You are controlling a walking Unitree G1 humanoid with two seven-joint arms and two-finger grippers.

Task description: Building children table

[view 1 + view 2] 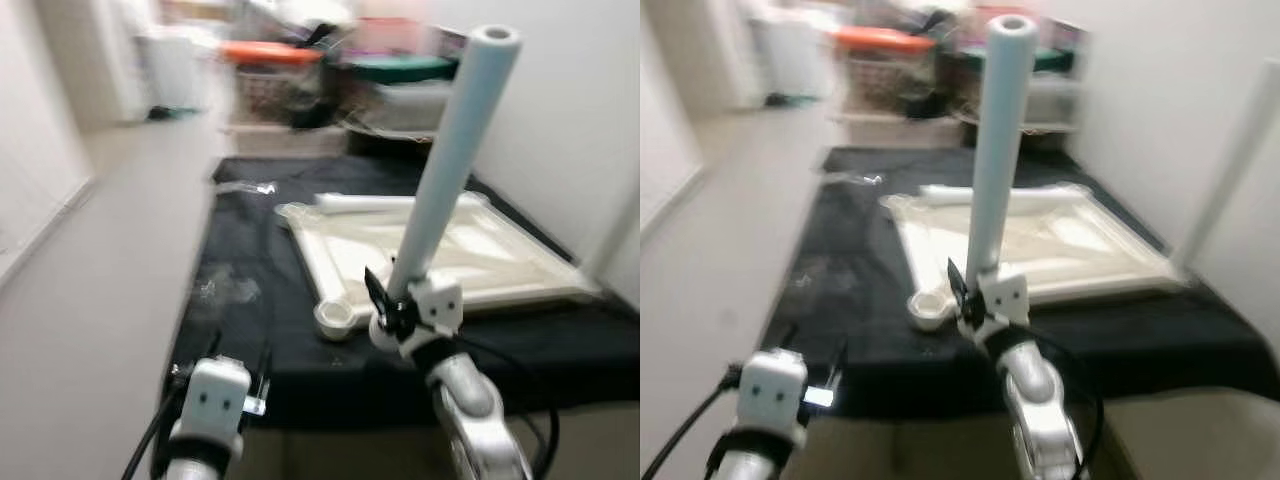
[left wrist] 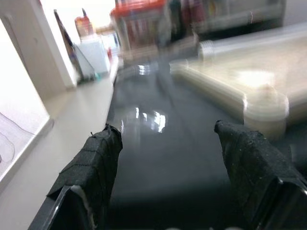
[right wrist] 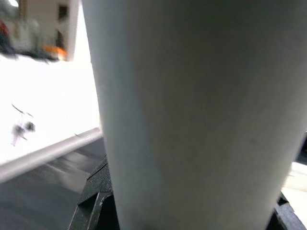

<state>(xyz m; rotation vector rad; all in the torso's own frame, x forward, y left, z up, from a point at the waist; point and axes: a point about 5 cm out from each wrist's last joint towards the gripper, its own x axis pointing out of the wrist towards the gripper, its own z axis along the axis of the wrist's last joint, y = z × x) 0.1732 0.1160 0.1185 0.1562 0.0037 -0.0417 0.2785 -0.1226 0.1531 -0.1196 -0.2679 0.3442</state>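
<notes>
A white tabletop [image 1: 490, 262] lies upside down on a black mat [image 1: 250, 250]. It has a round leg socket [image 1: 335, 318] at its near corner. My right gripper [image 1: 395, 300] is shut on a pale grey table leg [image 1: 455, 150], held nearly upright and leaning to the right, just beside that socket. The right wrist view shows the leg [image 3: 192, 110] close up between the black fingers [image 3: 93, 191]. A second white leg [image 1: 360, 202] lies along the tabletop's far edge. My left gripper [image 2: 168, 134] is open and holds nothing, low over the mat's front left, with the socket [image 2: 266, 108] ahead of it.
The picture is blurred. Baskets and bins [image 1: 300, 70] are piled against the back. A white wall [image 1: 570, 120] runs close along the right. Bare floor [image 1: 100, 260] stretches to the left of the mat. Clear plastic wrap [image 1: 245, 187] lies on the mat's far left.
</notes>
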